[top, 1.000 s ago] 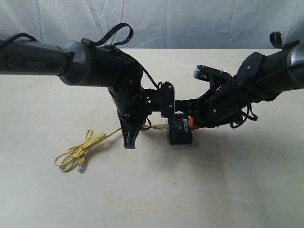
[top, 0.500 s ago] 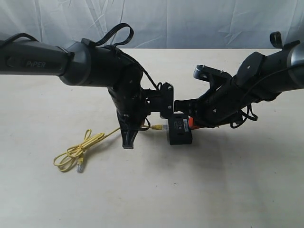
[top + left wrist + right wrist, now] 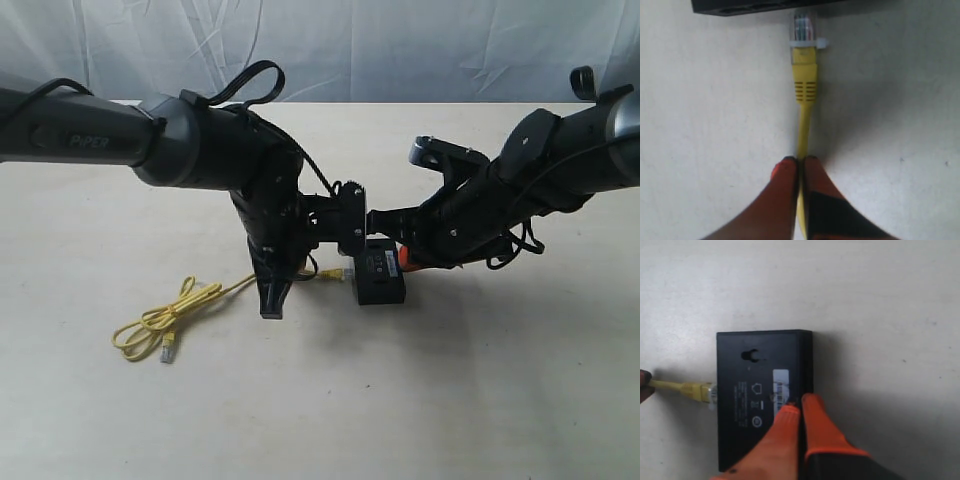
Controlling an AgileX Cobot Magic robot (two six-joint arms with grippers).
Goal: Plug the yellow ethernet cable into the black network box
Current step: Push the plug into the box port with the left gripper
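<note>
The plug of the cable has shifted slightly along the box in the last second and now meets its side, so we judge insertion is starting, not done. Our left hand pinches the cable just behind the plug. Our right hand, fingers together, presses on the box's top by its label. The spare coil lies on the counter well away from the box, and nothing blocks the port.
</note>
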